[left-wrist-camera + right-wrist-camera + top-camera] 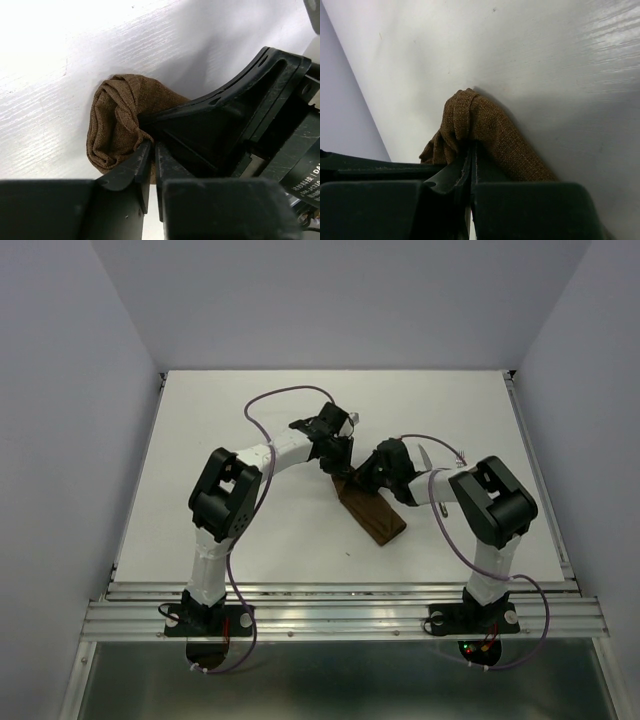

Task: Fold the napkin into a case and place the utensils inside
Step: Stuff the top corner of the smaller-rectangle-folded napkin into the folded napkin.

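Brown cloth case [375,512] lies diagonally near the middle of the table [230,410], its far end bunched where both arms meet. We note the right gripper [471,150] clamped on a raised fold of it. The left gripper [151,147] has its fingers a sliver apart at the bunched cloth; we cannot tell whether it grips. A silver utensil [425,454] lies just beyond the right wrist.

The napkin [112,120] is matt brown cloth with a coarse, visible weave. The table [60,50] is white with fine streaks and a soft sheen. The fingers [131,172] look like matt black plastic, lightly scuffed.
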You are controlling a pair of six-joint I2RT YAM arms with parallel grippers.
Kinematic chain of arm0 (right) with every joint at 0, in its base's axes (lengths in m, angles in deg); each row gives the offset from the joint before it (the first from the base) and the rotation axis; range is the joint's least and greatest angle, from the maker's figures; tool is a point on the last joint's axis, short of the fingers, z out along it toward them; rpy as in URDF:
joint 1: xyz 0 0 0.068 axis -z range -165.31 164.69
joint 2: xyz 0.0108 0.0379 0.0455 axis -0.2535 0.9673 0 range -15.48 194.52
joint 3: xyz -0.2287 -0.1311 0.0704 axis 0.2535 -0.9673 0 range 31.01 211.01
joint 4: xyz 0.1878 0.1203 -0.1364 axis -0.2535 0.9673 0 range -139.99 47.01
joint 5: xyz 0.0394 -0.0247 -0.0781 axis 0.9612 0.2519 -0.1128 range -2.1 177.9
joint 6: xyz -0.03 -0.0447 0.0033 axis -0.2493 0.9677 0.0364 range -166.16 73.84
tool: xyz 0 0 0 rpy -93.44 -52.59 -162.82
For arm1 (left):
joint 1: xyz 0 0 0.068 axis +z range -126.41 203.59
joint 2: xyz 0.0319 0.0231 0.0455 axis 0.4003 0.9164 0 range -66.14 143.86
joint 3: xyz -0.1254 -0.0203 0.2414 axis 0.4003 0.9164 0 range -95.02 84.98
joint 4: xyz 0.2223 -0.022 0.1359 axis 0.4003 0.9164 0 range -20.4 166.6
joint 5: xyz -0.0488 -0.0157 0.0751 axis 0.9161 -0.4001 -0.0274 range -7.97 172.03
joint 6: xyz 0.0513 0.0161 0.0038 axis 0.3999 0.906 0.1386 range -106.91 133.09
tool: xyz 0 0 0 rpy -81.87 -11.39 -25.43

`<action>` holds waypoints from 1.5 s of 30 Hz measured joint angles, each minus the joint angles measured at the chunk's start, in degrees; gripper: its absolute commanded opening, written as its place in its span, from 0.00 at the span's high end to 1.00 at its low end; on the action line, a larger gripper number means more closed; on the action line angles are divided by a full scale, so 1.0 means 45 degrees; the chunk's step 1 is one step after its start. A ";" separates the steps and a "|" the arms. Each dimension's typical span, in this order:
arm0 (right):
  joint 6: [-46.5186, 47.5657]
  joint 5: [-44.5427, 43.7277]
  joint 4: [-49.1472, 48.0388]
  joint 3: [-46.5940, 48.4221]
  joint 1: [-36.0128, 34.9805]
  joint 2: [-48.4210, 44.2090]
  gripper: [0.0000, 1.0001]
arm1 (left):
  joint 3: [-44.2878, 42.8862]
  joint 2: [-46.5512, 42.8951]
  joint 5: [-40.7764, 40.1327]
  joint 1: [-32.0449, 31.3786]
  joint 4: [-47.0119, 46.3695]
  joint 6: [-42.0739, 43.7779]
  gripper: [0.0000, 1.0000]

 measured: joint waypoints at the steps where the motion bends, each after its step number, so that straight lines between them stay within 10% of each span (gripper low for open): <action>1: 0.0053 -0.0049 0.0112 0.0000 0.0000 -0.0049 0.99 | 0.0000 0.0000 -0.0024 -0.0005 0.0010 0.0005 0.70; 17: 0.0549 -0.0466 0.0937 -0.0452 -0.0005 -0.0860 0.99 | 0.0753 -0.1428 0.0665 0.0136 0.0180 -0.0024 0.71; 21: 0.0554 -0.0466 0.0928 -0.0622 -0.0005 -0.1020 0.99 | 0.1486 -0.2215 0.1258 0.0340 -0.0364 -0.0165 1.00; 27: 0.0563 -0.0461 0.0976 -0.0709 -0.0005 -0.1161 0.99 | 0.1899 -0.2302 0.1360 0.0510 -0.0500 -0.0267 1.00; 31: 0.0563 -0.0442 0.0996 -0.0709 -0.0005 -0.1171 0.99 | 0.2098 -0.2302 0.1297 0.0520 -0.0379 -0.0238 0.81; 45: 0.0563 -0.0335 0.0991 -0.0709 -0.0010 -0.1171 0.99 | 0.2059 -0.2220 -0.0709 -0.0452 0.0248 0.0005 0.62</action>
